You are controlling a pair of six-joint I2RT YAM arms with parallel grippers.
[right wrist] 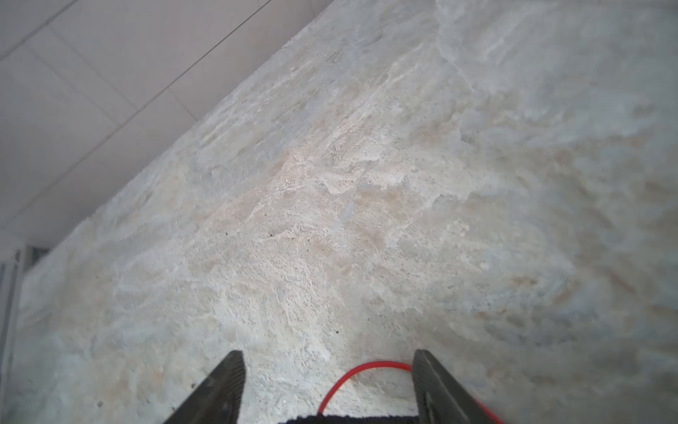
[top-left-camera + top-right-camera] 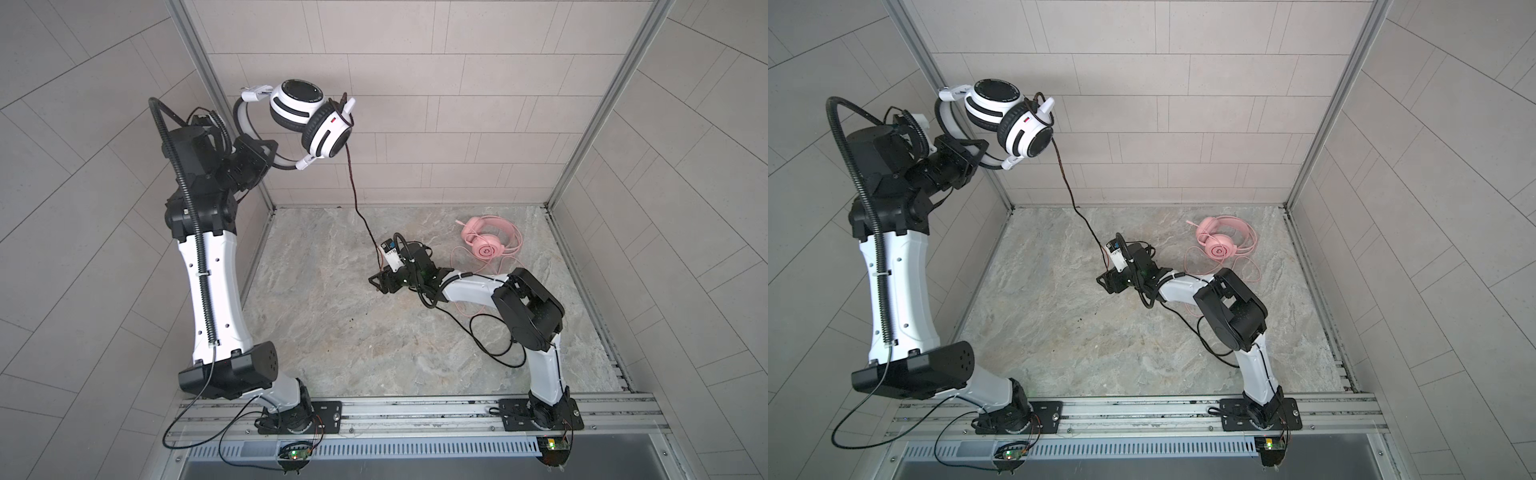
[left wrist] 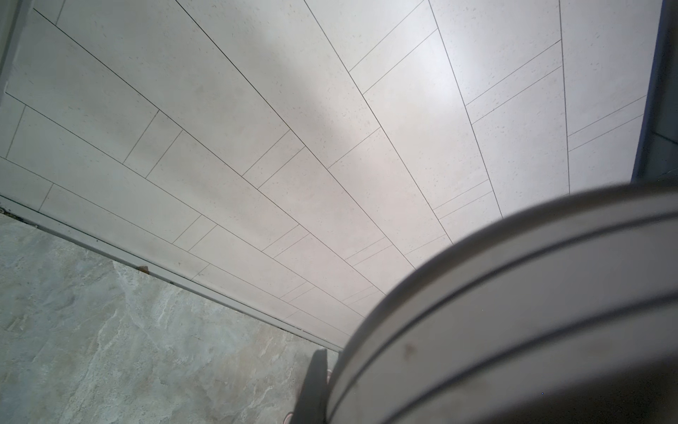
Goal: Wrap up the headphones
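My left gripper is clamped on the headband of the white-and-black headset. It is held high near the back wall, with the cups out past my fingertips. The headset's black-and-red cable drops fairly straight from the lower cup toward my right gripper, which is low over the marble table. The right jaws stand apart with nothing pinched. The right wrist view shows a red loop of cable between them, up against one finger. The pink headset lies flat on the table beyond and to the right of that gripper, apart from it. Step, I judge: take the cable for winding. To do it well, centre the loop between the pads before closing and keep the tension light. Hold the left steady so the turns land on the headband and don't snag a cup.
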